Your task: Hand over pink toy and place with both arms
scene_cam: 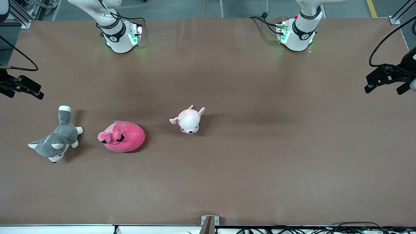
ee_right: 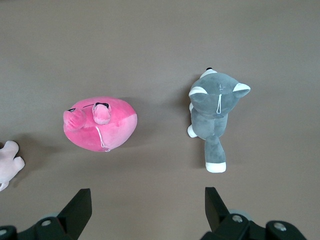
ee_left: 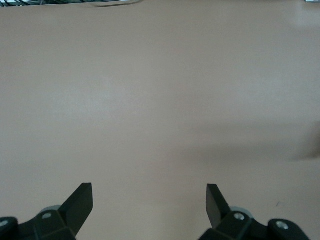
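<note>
The pink toy (scene_cam: 125, 136), a hot-pink rounded blob with angry black eyes, lies on the brown table toward the right arm's end. It also shows in the right wrist view (ee_right: 100, 125). My right gripper (scene_cam: 39, 91) hangs open and empty over the table's edge at the right arm's end, apart from the toy; its open jaws show in the right wrist view (ee_right: 148, 192). My left gripper (scene_cam: 369, 84) hangs open and empty over the left arm's end of the table. In the left wrist view (ee_left: 149, 187) only bare table lies under it.
A grey-and-white husky plush (scene_cam: 55, 139) lies beside the pink toy toward the right arm's end, also in the right wrist view (ee_right: 215, 110). A small pale pink-and-white plush animal (scene_cam: 188, 120) lies near the table's middle, its edge in the right wrist view (ee_right: 7, 165).
</note>
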Motion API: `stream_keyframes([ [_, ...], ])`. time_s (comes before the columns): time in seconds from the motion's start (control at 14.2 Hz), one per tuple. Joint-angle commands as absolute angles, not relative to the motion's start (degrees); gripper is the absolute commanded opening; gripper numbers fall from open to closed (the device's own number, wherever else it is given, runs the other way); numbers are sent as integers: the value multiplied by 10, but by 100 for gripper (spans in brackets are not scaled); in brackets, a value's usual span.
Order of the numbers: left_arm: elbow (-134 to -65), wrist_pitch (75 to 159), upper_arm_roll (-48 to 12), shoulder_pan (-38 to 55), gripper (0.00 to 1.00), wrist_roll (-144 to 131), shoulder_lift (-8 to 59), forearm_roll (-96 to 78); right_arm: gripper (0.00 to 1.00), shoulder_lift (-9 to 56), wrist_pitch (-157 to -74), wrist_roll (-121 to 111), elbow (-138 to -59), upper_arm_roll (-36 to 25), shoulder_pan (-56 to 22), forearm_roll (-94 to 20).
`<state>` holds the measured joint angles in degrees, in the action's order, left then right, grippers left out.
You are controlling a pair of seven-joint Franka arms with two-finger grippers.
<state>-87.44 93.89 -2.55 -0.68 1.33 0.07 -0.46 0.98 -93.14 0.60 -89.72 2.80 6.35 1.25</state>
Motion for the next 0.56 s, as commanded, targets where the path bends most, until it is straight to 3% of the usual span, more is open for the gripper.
stream_keyframes([
  [0.0, -877, 937, -28, -9, 100, -22, -9, -16, 100, -11, -932, 1, -919, 31, 65, 24],
  [0.49, -877, 937, -29, -9, 100, -25, -9, -16, 100, -10, -933, 1, -919, 32, 65, 24],
])
